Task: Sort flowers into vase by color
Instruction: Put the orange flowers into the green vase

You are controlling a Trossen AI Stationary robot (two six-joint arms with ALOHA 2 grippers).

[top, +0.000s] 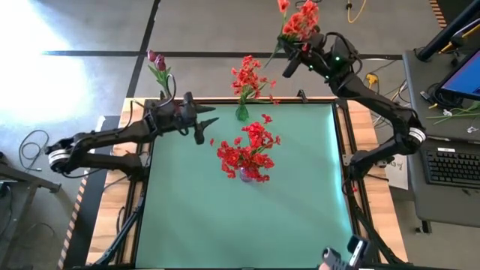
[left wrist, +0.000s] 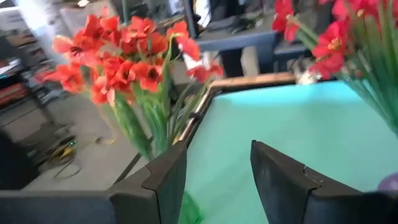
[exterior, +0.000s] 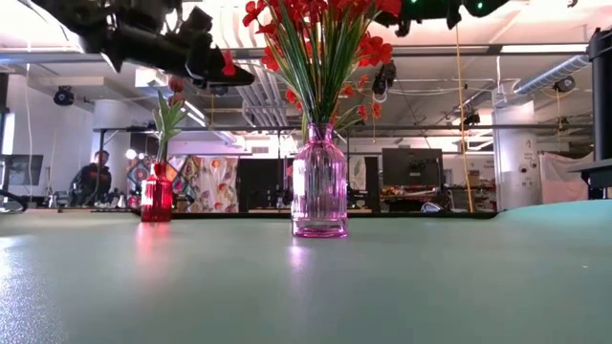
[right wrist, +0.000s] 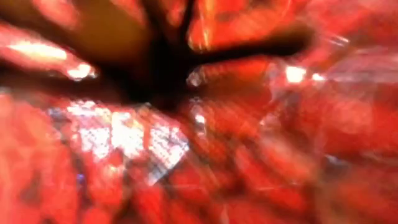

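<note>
A spray of red flowers [top: 300, 22] is up in the air past the far right corner of the table, carried by the right gripper [top: 294, 54], which appears clamped on its stem just under the blooms; the right wrist view is filled with nothing but red petals, so the fingers themselves are not visible there. Out on the green table [top: 300, 210], a clear pinkish vase [exterior: 319, 191] near the middle already holds a thick bunch of red flowers [top: 247, 150]. At the far edge a green vase [top: 242, 112] holds another red bunch [top: 247, 75], and a red vase [exterior: 157, 199] at the far left corner holds a couple of dark magenta buds [top: 156, 60]. The left gripper [top: 206, 124] hangs over the far left part of the table with its fingers apart and nothing between them, and from its wrist view the bunch in the green vase is just ahead. My guess is the raised spray is meant for one of the red bunches. To do that well, the right arm should bring the stem upright, line its tip over the chosen vase mouth from above, and lower slowly so it threads between the stems already there instead of pushing them or tipping the vase. The middle vase is crowded, so the gap needs picking with care. The left arm sits close to the green vase and could get in the way.
</note>
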